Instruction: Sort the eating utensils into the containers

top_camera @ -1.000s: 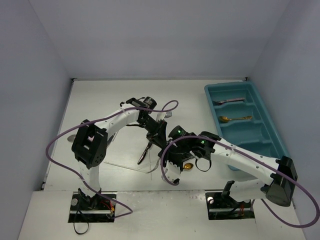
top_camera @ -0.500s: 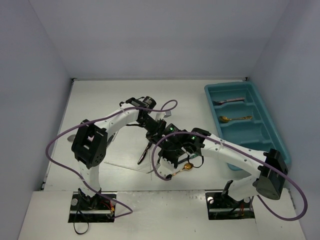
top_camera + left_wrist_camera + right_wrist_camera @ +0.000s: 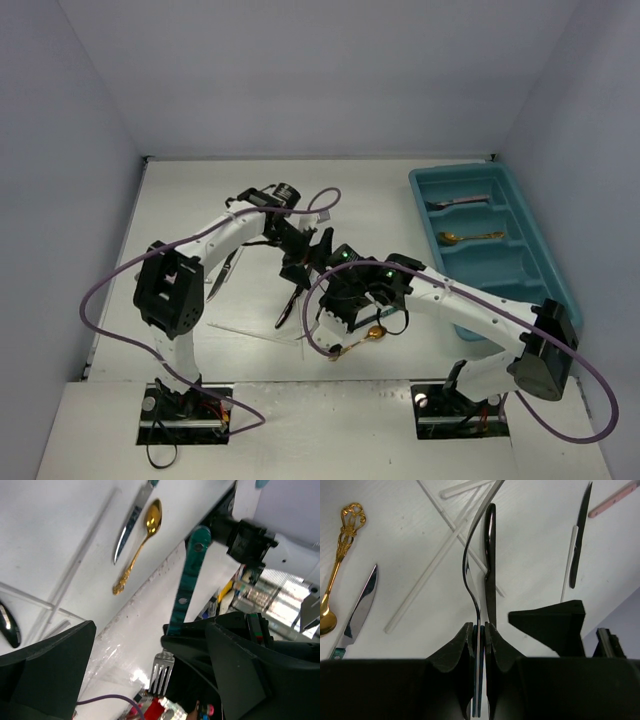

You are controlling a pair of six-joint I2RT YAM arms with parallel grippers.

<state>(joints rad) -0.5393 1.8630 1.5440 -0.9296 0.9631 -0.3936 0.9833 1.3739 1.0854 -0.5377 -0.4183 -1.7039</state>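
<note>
While the middle of the table is cluttered, nothing sits between the two grippers except the teal-handled fork. Loose pieces under them: a gold spoon beside a teal-handled knife, crossed white sticks, a dark-handled knife, a dark knife and a pink handle at the frame edge. The tray is well off to the right, with a silver piece in its far compartment and a second gold spoon in the next one. The right forearm crosses over the tray's near left corner in the top view. The right gripper is clamped on the fork's handle, fingers nearly together, with the metal end curving away above the table. The left gripper stands wide apart and grips nothing. The fork tines are next to its right-hand finger, contact unclear. The left arm reaches from its base up and across to table centre. The right arm has its elbow out by the tray and its forearm running left, so both wrists are close together.
</note>
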